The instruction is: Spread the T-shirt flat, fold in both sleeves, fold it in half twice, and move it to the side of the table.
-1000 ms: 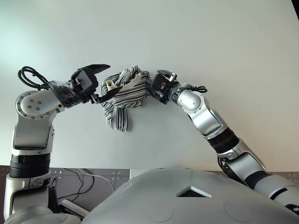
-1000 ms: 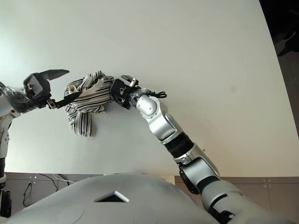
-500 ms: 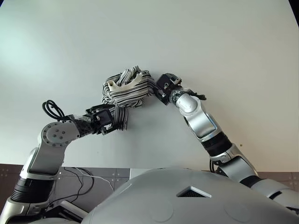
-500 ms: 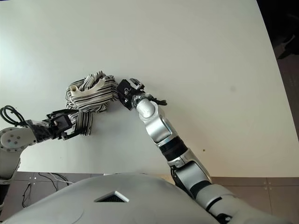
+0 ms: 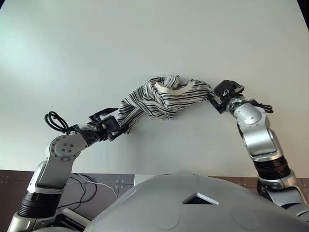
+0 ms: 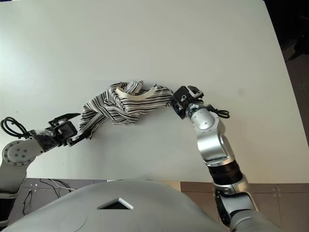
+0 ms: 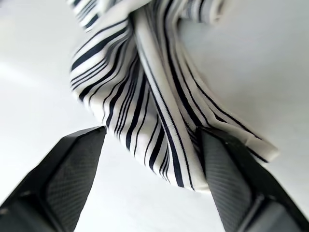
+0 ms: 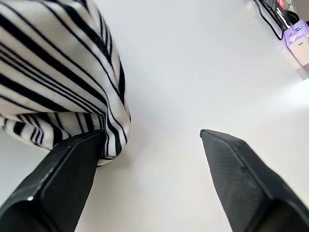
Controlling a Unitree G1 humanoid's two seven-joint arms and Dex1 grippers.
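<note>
STEP: spreading flat, barely begun | T-shirt [image 5: 161,96]: twisted, mid-worktop [image 5: 145,38], between both arms | left claw [image 7: 152,129]: wide, straddling one end | right claw [image 8: 150,132]: wide, one finger touching other end | NEXT: probably pinching both ends, untwisting, pulling apart

Striped T-shirt [image 5: 161,99], twisted, stretched out

A plain white bench [image 5: 145,38] takes up most of the head views, its matt top evenly lit. Below its near edge lies dark floor [image 5: 6,180] and a grey metal panel [image 5: 113,180], with a thin white cable [image 5: 91,181] trailing across it. Past the bench's right edge the floor is dark [image 6: 295,34]. In the right wrist view a small purple box [image 8: 300,36] sits beside black cables [image 8: 270,13] at the bench's far edge.
</note>
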